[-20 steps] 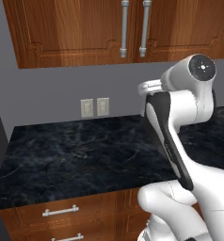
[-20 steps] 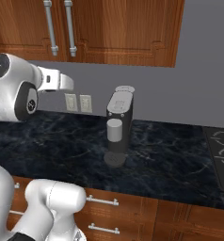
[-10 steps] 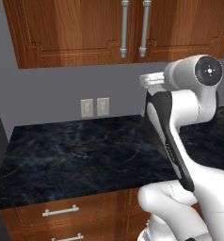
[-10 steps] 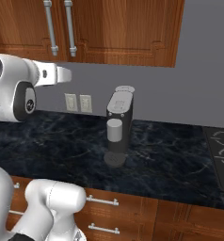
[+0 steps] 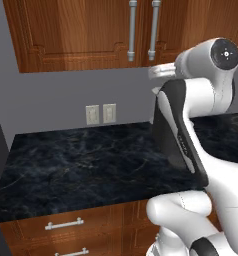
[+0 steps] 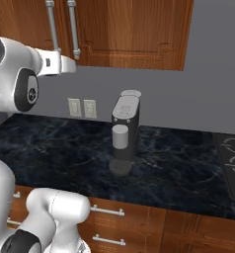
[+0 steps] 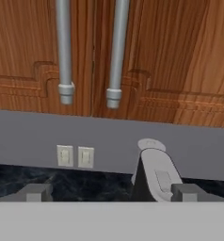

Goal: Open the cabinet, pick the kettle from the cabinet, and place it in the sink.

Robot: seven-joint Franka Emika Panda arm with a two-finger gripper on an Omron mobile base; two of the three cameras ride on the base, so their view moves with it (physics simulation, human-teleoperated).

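The jaws stand spread wide and hold nothing. The cabinet (image 7: 147, 61), doors closed, lies ahead and above them, its two handles (image 7: 115, 52) hanging above the fingertips (image 7: 36, 192).

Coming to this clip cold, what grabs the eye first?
The reddish-brown cabinet up on the wall, doors shut, its two long silver handles side by side at the centre seam. The open gripper points at the wall below them. On the black marble counter stands a grey coffee machine against the wall.
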